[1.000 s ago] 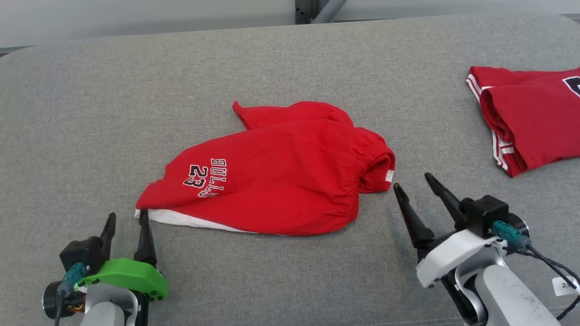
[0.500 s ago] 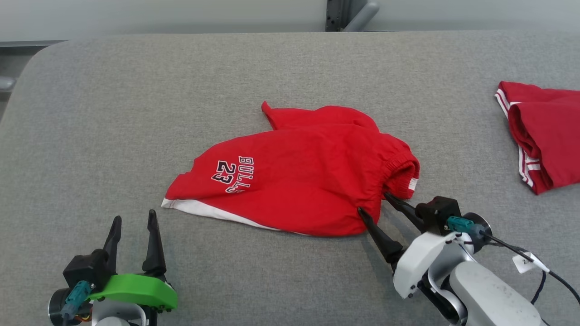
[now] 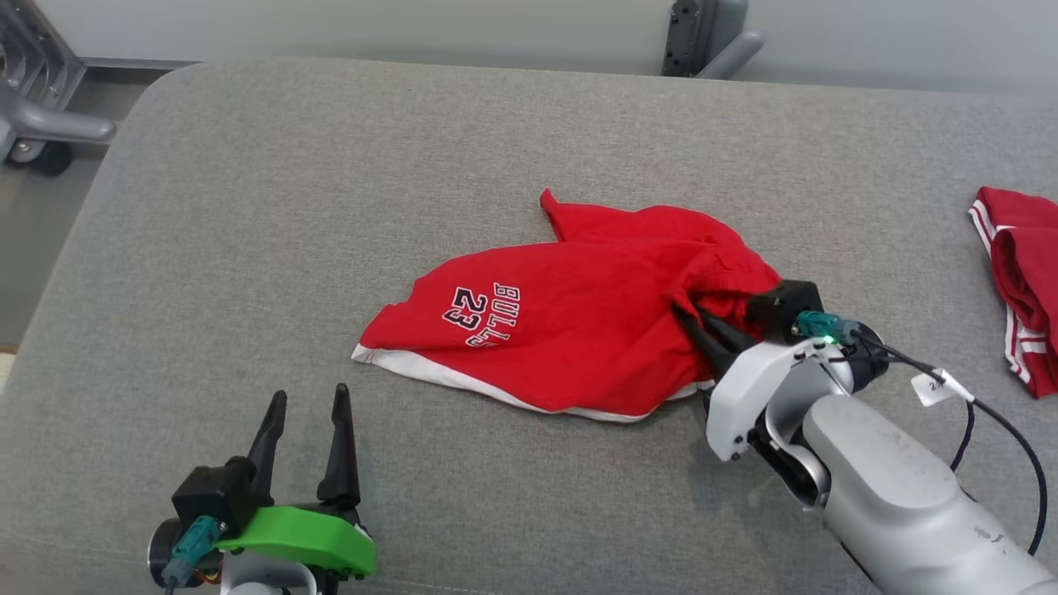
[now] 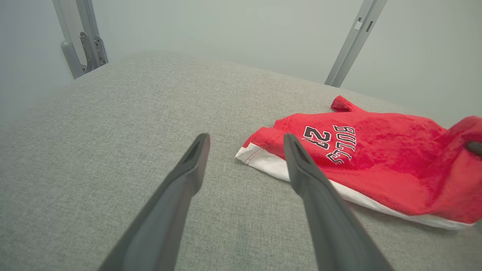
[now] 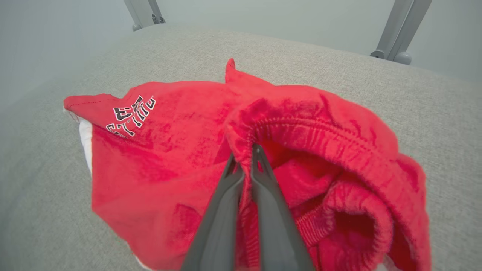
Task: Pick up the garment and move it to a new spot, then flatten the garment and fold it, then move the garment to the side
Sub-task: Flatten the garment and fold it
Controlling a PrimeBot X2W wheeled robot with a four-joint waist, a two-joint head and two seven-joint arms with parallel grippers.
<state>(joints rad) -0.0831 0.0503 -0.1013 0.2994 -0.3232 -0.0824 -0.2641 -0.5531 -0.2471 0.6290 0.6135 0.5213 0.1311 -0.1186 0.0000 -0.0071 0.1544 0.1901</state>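
Observation:
The garment [image 3: 570, 322] is a pair of red shorts with a white hem and "BULLS 23" lettering, lying crumpled mid-table. My right gripper [image 3: 693, 318] is shut on its elastic waistband at the right end; the right wrist view has the two fingers pinched together over the gathered band [image 5: 246, 154]. My left gripper [image 3: 306, 405] stands open near the table's front left, apart from the cloth. In the left wrist view the garment [image 4: 361, 158] lies just right of that gripper's [image 4: 244, 139] spread fingers, its white-hemmed corner nearest them.
A second red garment [image 3: 1021, 289] with white stripes lies at the right edge of the grey fabric-covered table [image 3: 248, 248]. Grey metal frame posts [image 3: 702, 37] stand behind the table, and a wheeled stand [image 3: 41, 116] sits off the far left corner.
The head camera has swung, shifting the scene rightward. My right gripper moved onto the waistband and shut on it, bunching the cloth. My left gripper stayed open and backed away.

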